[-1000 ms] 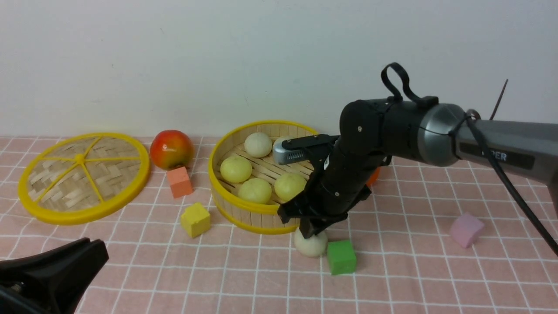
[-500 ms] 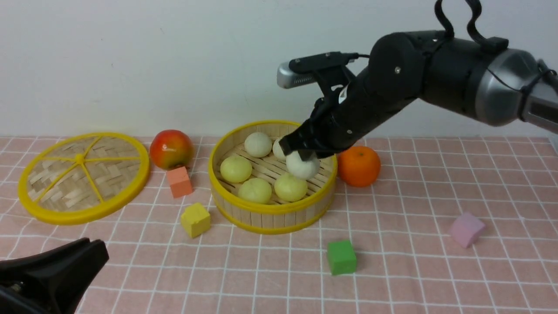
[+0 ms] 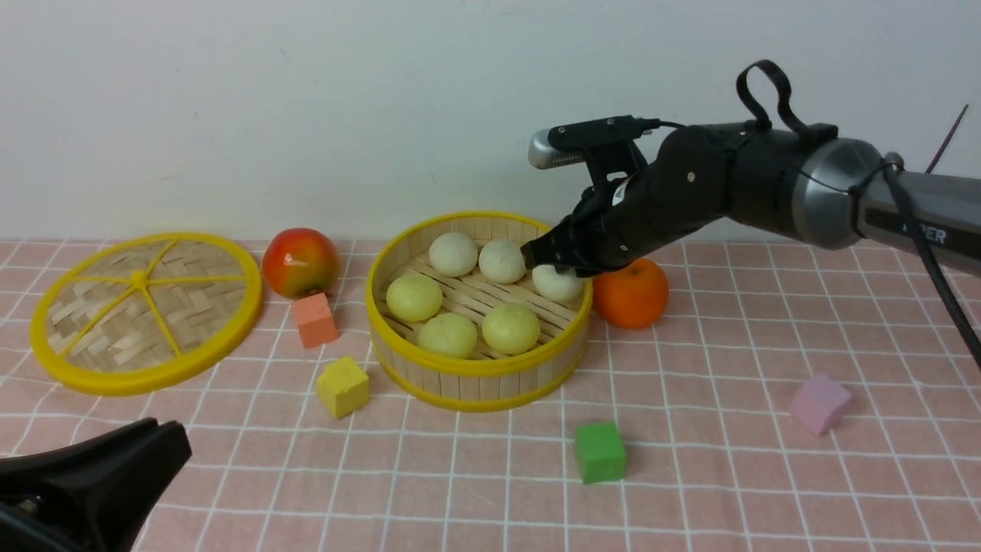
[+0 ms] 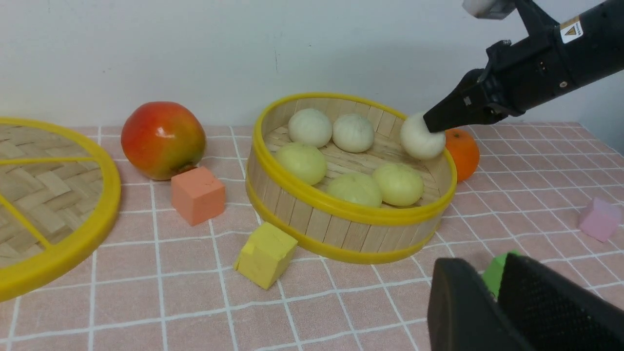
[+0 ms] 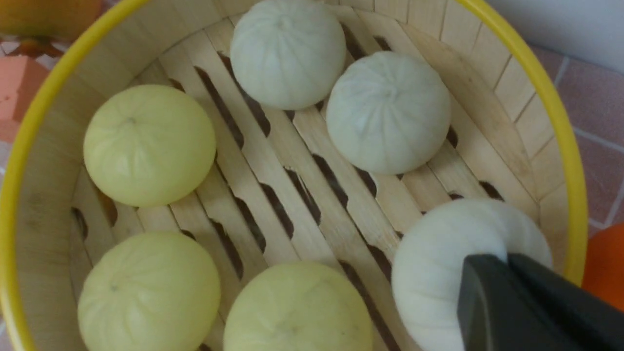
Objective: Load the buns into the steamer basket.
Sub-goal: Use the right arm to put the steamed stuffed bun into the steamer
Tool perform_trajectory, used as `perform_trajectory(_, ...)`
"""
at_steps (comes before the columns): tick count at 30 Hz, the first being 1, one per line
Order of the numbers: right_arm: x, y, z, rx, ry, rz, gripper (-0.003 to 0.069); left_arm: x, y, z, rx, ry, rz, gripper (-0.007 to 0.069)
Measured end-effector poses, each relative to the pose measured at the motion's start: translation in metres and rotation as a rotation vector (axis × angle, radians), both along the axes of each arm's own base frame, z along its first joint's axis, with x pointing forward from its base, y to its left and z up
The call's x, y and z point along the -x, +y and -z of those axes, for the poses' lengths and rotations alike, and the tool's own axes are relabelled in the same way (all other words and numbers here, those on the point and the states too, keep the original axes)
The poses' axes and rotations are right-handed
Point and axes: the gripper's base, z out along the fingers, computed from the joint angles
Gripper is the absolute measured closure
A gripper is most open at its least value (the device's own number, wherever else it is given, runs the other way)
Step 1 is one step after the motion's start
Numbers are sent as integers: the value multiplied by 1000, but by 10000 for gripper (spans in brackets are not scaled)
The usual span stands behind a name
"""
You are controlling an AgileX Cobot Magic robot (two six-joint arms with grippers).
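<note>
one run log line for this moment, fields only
right pincer: shut on sixth bun | place: inside steamer basket | resting buns: five | left pincer: idle

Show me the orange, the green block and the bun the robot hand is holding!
orange (image 3: 632,295): front view, middle of its peel.
green block (image 3: 600,452): front view, its front face.
held bun (image 4: 418,142): left wrist view, its rounded side below the hand.

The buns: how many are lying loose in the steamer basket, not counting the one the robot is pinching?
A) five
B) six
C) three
A: three pale yellow buns and two off-white ones lie on the steamer basket floor; the right gripper pinches a sixth bun.
</note>
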Motion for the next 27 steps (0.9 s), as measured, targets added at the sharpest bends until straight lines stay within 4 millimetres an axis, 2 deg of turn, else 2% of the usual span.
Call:
perform_trajectory(5,-3,1,-1,-9,-33,4,647,0,0,0,0,0,0,481)
perform_trajectory(12,-9,3,22,4,-13,8,643,0,0,0,0,0,0,481)
perform_trajectory(19,-13,4,33,-5,-27,21,606,0,0,0,0,0,0,481)
perform_trajectory(24,-14,4,35,-7,-26,23,515,0,0,0,0,0,0,481)
perform_trajectory(27,-12,4,29,-11,-30,22,404,0,0,0,0,0,0,481)
